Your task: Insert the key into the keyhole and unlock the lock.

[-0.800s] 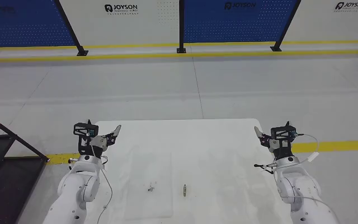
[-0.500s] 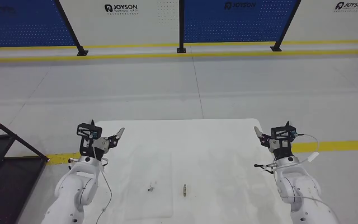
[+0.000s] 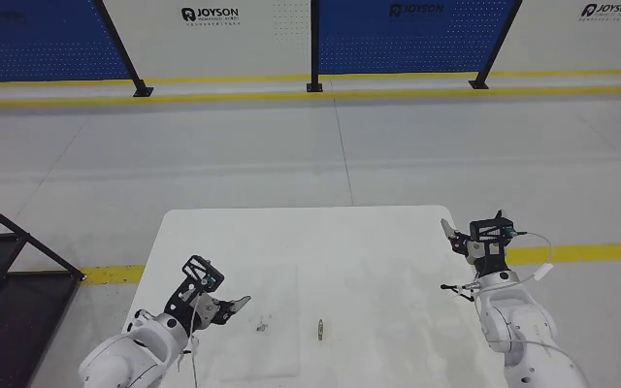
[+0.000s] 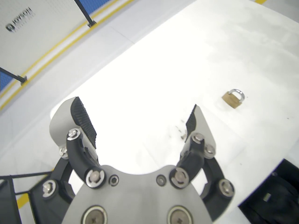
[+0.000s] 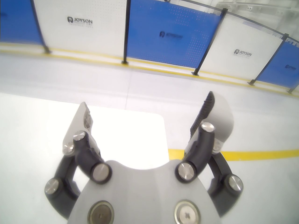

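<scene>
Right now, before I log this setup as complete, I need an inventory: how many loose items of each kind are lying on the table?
Padlock: 1
Key: 1
Total: 2

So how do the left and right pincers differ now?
Place: the left metal pincer is over the white table, near the small metal key; the right metal pincer is at the table's right edge. Pose: the left pincer points down at the table; the right pincer points out toward the floor. Both are open and empty.
</scene>
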